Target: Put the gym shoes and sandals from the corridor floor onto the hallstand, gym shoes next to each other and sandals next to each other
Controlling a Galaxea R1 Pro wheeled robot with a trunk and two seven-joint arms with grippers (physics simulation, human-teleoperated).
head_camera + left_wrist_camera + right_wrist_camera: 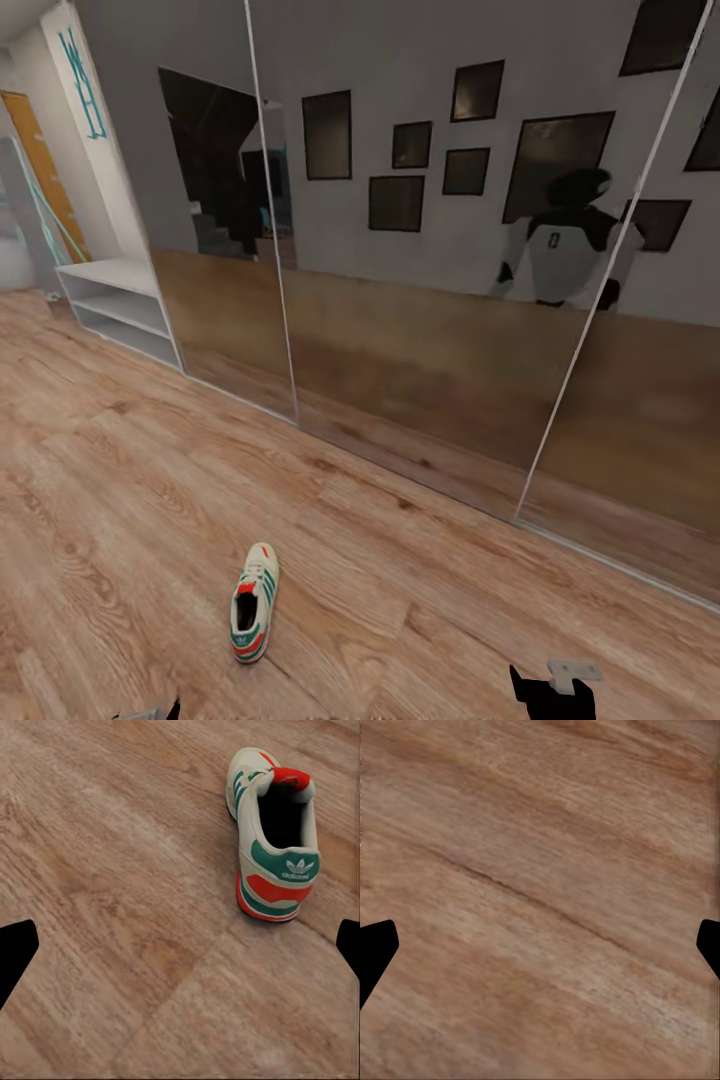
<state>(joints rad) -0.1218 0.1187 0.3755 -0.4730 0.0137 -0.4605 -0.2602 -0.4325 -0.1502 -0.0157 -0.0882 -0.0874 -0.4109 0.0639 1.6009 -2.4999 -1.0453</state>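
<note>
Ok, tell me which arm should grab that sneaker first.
Left, probably. The gym shoe lies on the corridor floor toward the robot's left, and the open left claw already looks at it; the right claw faces bare planks.

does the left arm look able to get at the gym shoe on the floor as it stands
Probably yes: the gym shoe lies alone on bare corridor floor, ahead of the left gripper, whose jaws stand wide open. Nothing sits between them.
</note>
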